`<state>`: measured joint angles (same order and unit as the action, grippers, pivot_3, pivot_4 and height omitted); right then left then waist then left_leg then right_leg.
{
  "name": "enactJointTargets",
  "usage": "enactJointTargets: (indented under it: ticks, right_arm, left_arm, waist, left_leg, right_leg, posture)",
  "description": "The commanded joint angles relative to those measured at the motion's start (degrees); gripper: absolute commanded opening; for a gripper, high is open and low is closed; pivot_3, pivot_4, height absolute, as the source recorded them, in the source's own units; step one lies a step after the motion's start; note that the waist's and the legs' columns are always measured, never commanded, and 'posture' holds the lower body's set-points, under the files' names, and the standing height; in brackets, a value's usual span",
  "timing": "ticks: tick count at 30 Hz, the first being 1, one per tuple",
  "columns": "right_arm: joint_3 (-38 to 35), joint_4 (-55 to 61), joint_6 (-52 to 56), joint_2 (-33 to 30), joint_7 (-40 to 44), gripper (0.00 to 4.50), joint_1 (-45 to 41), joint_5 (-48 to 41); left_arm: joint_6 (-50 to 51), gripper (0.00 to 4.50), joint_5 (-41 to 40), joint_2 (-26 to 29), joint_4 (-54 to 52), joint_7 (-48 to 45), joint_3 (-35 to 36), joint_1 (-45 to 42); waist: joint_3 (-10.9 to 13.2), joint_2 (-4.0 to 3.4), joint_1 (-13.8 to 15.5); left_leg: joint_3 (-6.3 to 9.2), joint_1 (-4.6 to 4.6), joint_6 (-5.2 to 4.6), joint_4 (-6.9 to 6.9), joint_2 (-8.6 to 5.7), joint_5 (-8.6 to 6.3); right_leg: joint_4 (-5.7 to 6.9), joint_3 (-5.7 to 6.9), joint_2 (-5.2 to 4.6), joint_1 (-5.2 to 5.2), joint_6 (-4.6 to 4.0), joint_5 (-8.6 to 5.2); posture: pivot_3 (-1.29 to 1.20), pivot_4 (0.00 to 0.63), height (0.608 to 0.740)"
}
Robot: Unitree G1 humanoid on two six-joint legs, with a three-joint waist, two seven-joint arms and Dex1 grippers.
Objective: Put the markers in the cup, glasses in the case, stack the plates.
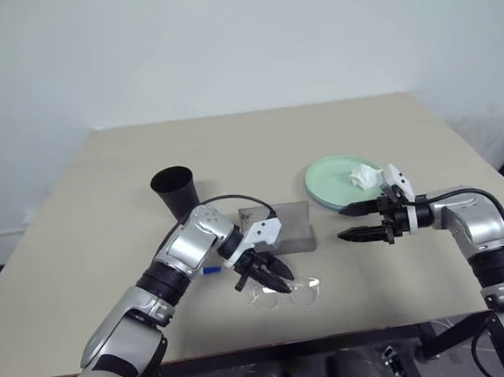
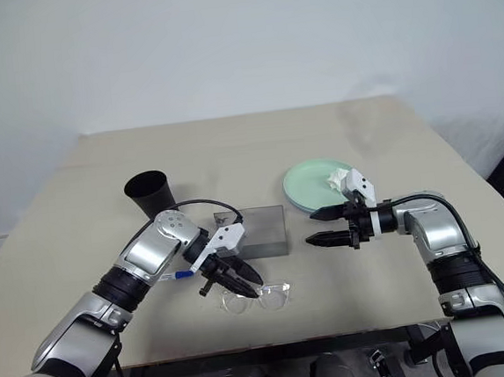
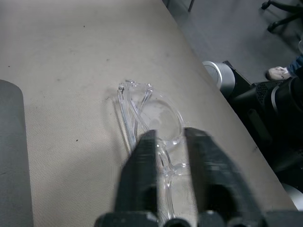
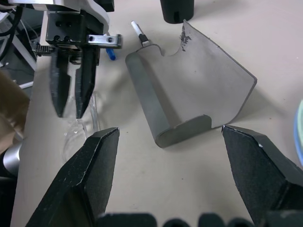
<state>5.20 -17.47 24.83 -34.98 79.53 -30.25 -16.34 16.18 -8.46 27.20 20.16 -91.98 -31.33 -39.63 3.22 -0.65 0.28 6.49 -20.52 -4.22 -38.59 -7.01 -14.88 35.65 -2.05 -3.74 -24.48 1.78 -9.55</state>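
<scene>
Glasses (image 1: 285, 293) with a clear frame lie on the beige desk (image 1: 94, 202) at lower centre of the head views, close to the desk's near edge and just in front of the grey case (image 1: 284, 228). At upper left of the pair stands the black cup (image 1: 175, 192), rim up and tilted slightly, well apart from the other items. Below it, the left hand (image 1: 261, 274) points down at the middle of the glasses; its two black fingers (image 3: 142, 161) stand a little apart, straddling the clear frame without visibly pinching it. A blue marker cap (image 1: 211, 269) peeks out just left of that hand, beside the forearm, and a second marker (image 4: 140, 34) with a white barrel and dark end lies against the far corner of the case, between case and cup. The case sits open at centre frame. Right of it, the right hand (image 1: 362, 220) hovers above the desk with its fingers (image 4: 94, 165) spread wide, aimed toward the case and holding nothing. Behind that hand, at centre right, rests the pale mint green plate (image 1: 330, 177), carrying a crumpled white tissue (image 1: 364, 177) on its right side.
</scene>
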Motion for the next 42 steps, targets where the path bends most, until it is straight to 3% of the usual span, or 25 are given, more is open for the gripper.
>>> enactJointTargets:
  ticks: [1, 22, 25, 30, 42]
  right_arm:
    - [-1.2, 1.8, -0.8, -0.3, -0.5, 3.76, -0.2, -1.5]
    - [-0.9, 0.5, -2.2, 0.1, -1.7, 3.76, -0.1, -1.9]
    - [-0.9, 0.1, -2.6, 0.0, -1.8, 3.76, -0.3, -1.6]
    - [-0.7, -0.4, -3.0, 0.1, -2.0, 3.76, -0.4, -1.4]
    - [-0.4, -1.7, -4.1, 0.4, -2.7, 3.76, -1.3, -0.9]
  left_arm:
    - [-0.9, 2.19, 1.0, 0.4, -0.2, -0.5, 0.5, -1.9]
    - [-5.8, 2.19, 7.0, -3.2, 5.2, 1.7, 0.5, -1.6]
    - [-6.0, 1.60, 7.2, -3.5, 5.4, 1.8, 0.6, -1.6]
    - [-6.0, 0.09, 7.5, -3.3, 5.2, 1.3, 0.8, -1.6]
    - [-5.0, 0.01, 6.6, -2.8, 4.1, 0.3, 1.6, -1.6]
  waist:
    - [0.0, 0.00, 0.0]
    - [0.0, 0.02, 0.0]
    - [0.0, 0.02, 0.0]
    - [0.0, 0.01, 0.1]
    - [0.0, 0.01, 0.0]
  left_leg:
    - [0.00, -0.01, 0.00, -0.01, 0.00, 0.00]
    - [0.01, -0.01, -0.02, -0.04, 0.00, 0.01]
    - [0.01, 0.00, -0.04, -0.06, 0.00, 0.02]
    - [0.00, 0.02, -0.07, -0.08, 0.00, 0.04]
    - [0.01, 0.00, -0.10, -0.17, -0.01, 0.06]
  right_leg:
    - [0.00, 0.00, 0.00, 0.00, 0.00, 0.00]
    - [0.01, 0.01, 0.00, 0.02, 0.00, 0.00]
    - [0.01, 0.01, 0.00, 0.03, 0.01, 0.00]
    - [0.00, 0.02, -0.01, 0.10, 0.01, 0.00]
    - [0.01, 0.04, -0.02, 0.13, 0.04, -0.01]
  posture:
    - [0.00, 0.000, 0.740]
    - [0.00, 0.000, 0.740]
    - [0.00, 0.000, 0.740]
    - [0.00, 0.000, 0.740]
    - [0.00, 0.000, 0.740]
